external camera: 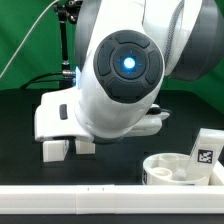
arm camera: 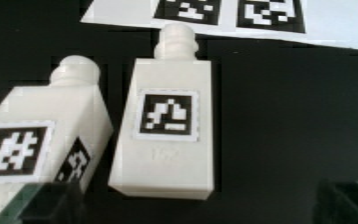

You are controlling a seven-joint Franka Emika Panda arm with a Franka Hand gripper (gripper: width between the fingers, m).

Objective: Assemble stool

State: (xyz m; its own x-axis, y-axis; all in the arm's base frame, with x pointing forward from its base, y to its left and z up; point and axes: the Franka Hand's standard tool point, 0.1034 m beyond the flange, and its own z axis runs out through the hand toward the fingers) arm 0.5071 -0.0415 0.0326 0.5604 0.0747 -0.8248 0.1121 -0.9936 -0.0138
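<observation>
Two white legs lie on the black table (arm camera: 291,120) right under the claw (external camera: 70,148); a third leg (external camera: 206,150) stands far off to the claw's side, toward the exterior view's right, at the one round seat (external camera: 165,168). That makes three legs, one seat, one marker board (arm camera: 131,12) and one long white rail (external camera: 90,200).

The claw is open, its two fingers standing apart with nothing between them. The bulky arm (external camera: 125,65) fills the middle of the exterior view and hides most of the ground below the claw, so the two legs there show only their ends in it; the wrist view shows more of them.

The middle leg (arm camera: 167,125) is seen whole; the second leg (arm camera: 51,130) beside it lies at a slant and is cut by the frame edge. Whether the two touch I cannot tell. The seat is partly hidden behind the rail. The marker board lies just past the legs' peg ends, with only two tags showing.

Each leg is a short blocky white bar with a narrow knobbed peg at one end and a black-and-white square tag on its upper face. The seat is a rimmed disc with round hollows inside.
</observation>
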